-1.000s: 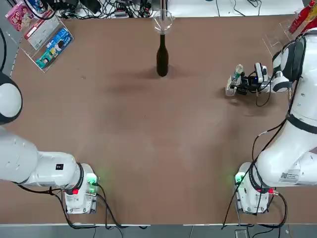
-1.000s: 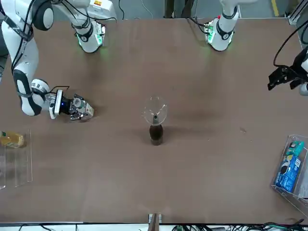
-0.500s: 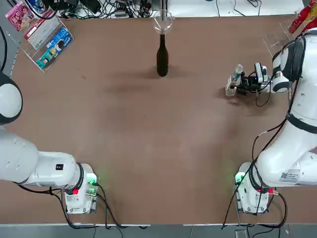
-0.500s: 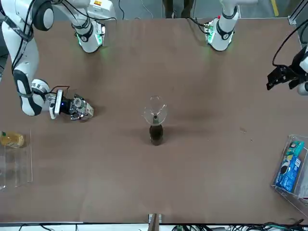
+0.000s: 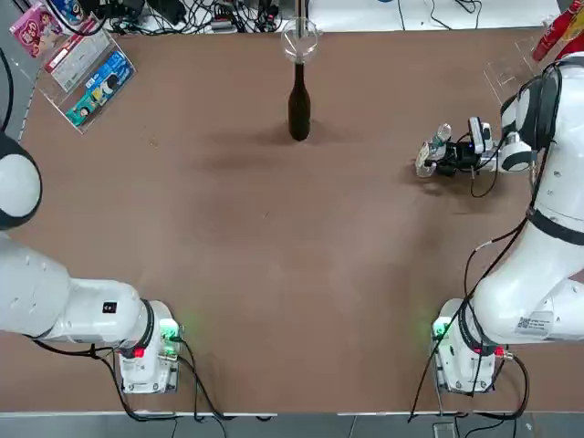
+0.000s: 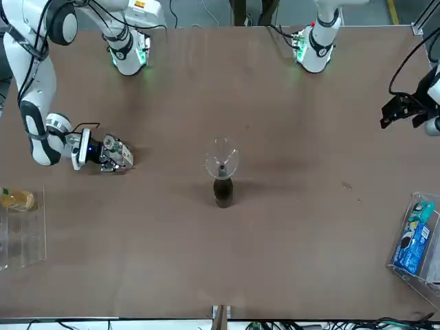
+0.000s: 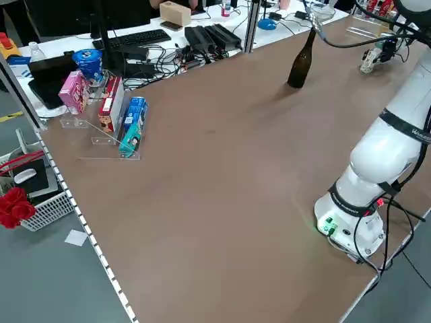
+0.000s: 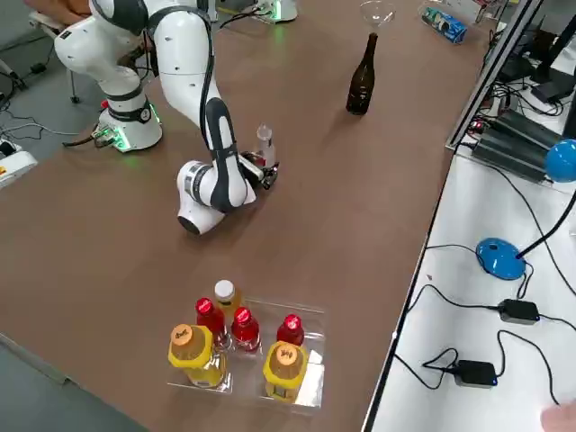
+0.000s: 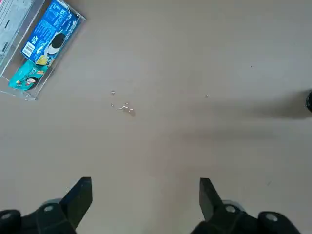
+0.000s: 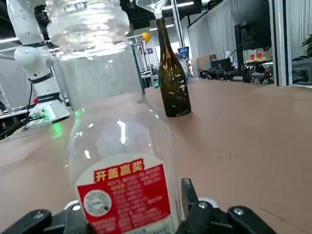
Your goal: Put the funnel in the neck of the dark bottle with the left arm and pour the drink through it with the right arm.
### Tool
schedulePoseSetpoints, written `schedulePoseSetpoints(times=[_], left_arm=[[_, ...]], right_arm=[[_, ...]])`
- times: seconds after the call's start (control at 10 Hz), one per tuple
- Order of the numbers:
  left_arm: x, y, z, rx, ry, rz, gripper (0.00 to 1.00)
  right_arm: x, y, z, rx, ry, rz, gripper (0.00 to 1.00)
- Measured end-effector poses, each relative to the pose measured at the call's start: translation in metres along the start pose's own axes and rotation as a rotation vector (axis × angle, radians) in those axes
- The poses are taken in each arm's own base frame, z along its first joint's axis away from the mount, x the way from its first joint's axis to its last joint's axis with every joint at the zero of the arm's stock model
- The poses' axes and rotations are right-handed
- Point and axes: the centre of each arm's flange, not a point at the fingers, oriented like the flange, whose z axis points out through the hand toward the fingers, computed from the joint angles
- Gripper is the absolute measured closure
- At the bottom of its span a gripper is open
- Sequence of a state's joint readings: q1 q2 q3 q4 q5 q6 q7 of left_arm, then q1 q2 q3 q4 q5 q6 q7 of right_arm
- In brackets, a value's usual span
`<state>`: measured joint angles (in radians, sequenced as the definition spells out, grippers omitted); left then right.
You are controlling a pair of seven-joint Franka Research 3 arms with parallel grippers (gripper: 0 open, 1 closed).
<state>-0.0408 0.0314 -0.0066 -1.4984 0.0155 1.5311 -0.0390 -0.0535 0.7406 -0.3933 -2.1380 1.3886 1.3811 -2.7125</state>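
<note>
- Brown matte tabletop point(image 5: 274, 237) fills our view; we see cables and a keyboard along its far edge, and a clear stand of snack packets point(image 5: 87, 73) at one corner.
- We see the clear cone-shaped funnel point(image 5: 300, 38) seated in the tall dark glass bottle point(image 5: 298, 108), mid-table near the far edge.
- Right gripper point(image 5: 429, 157) sits low around the upright clear plastic bottle point(image 8: 264, 144), uncapped; we cannot tell whether the fingers grip it.
- Left gripper point(image 9: 145, 197) hangs over bare table, fingers spread, empty.

We see white arms point(image 5: 547, 265) with dark grey joints, green lights at the bases point(image 5: 465, 351), black cables point(image 5: 484, 246) and black grippers point(image 9: 141, 204).
</note>
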Motion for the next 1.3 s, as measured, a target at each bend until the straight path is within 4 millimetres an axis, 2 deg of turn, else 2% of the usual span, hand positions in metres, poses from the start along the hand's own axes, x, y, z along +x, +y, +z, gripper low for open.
schedulePoseSetpoints(times=[0.4,0.5,0.6,1.1,1.3], left_arm=[[0.0,0.0,0.0,0.0,0.0,0.0,0.03],[0.0,0.0,0.0,0.0,0.0,0.0,0.03],[0.0,0.0,0.0,0.0,0.0,0.0,0.03],[0.0,0.0,0.0,0.0,0.0,0.0,0.03],[0.0,0.0,0.0,0.0,0.0,0.001,0.03]], right_arm=[[0.0,0.001,-0.001,-0.002,-0.003,-0.001,0.15],[0.001,0.001,-0.004,-0.007,-0.006,-0.002,0.04],[0.001,0.001,-0.008,-0.013,-0.012,-0.003,0.0],[0.003,-0.002,-0.043,-0.054,-0.07,0.006,0.0],[0.007,-0.006,-0.064,-0.046,-0.113,0.036,0.0]])
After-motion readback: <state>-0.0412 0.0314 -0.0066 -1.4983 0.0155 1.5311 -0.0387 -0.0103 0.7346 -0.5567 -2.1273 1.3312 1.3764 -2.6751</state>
